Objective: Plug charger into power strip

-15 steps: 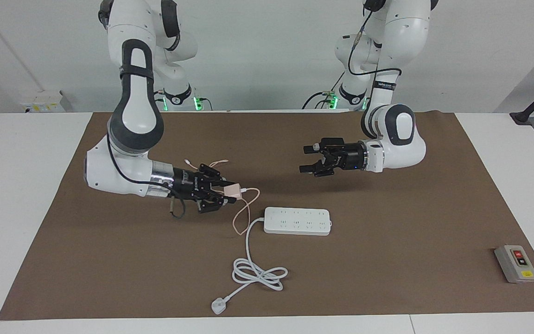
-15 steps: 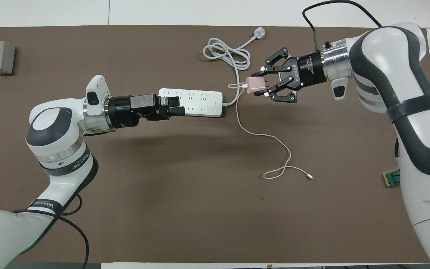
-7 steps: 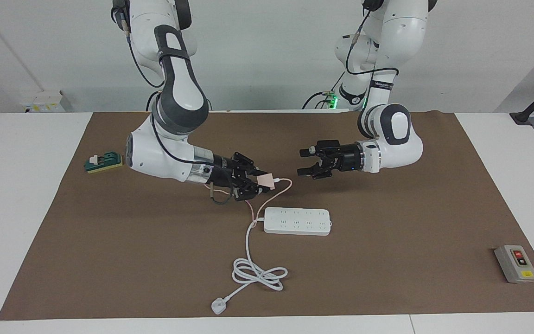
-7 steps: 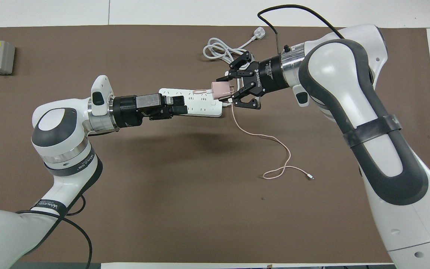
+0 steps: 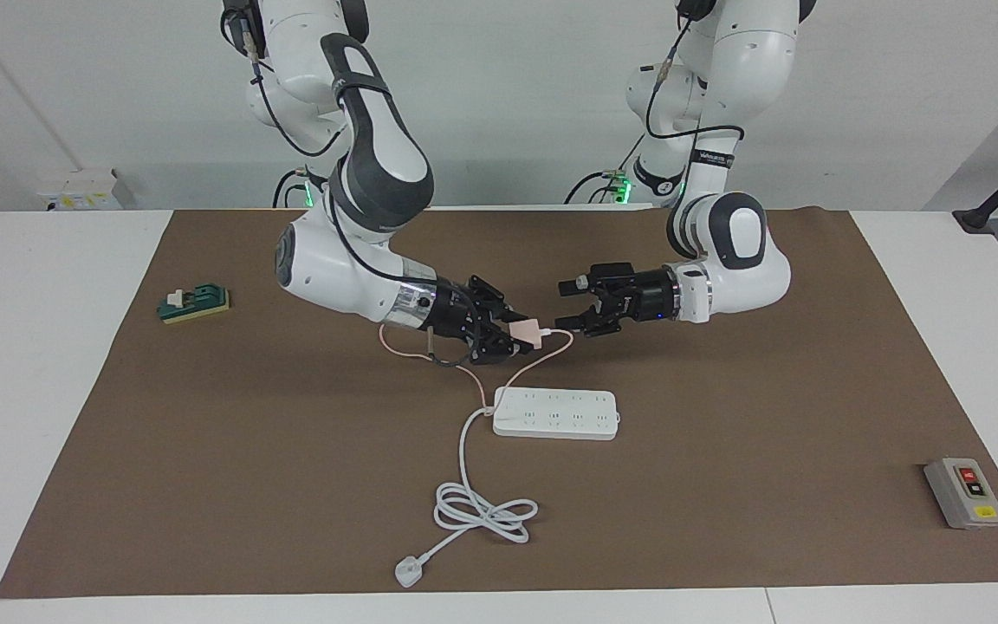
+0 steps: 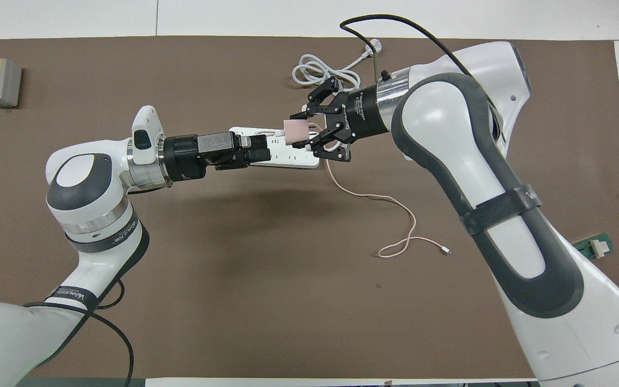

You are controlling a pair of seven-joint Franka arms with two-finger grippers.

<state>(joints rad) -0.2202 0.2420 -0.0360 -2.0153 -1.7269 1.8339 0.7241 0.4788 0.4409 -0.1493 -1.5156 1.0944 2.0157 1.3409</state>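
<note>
Change: the right arm swings in from its own end of the table toward the middle, carrying the charger (image 5: 527, 329) up to the left gripper (image 5: 574, 305); a second ago the two were well apart, now the pink cube sits just beside the left fingertips.
Right gripper (image 5: 523, 338): clenched on the charger, in the air over the brown mat (image 5: 724, 520), just short of the power strip on the robots' side.
Left gripper: released, jaws wide, hanging level in the air and facing the charger; it has barely shifted.
Charger: raised off the mat, held sideways; its USB plug points at the left gripper; I can't make out the prongs.
Pink cable (image 6: 395, 207): loops out from the cube, drops across the strip's cord end and trails over the mat back toward the robots.
Power strip (image 5: 556, 413): flat on the mat, sockets up, untouched, farther from the robots than both grippers.
White cord (image 5: 482, 511): coiled farther out still, its white plug (image 5: 409, 572) near the mat's edge.
Bystanders: grey button box (image 5: 964, 492) toward the left arm's end, small green switch block (image 5: 194, 303) toward the right arm's end.
Read: looks like a handover or a regrip is being set up; nothing is plugged in yet.
</note>
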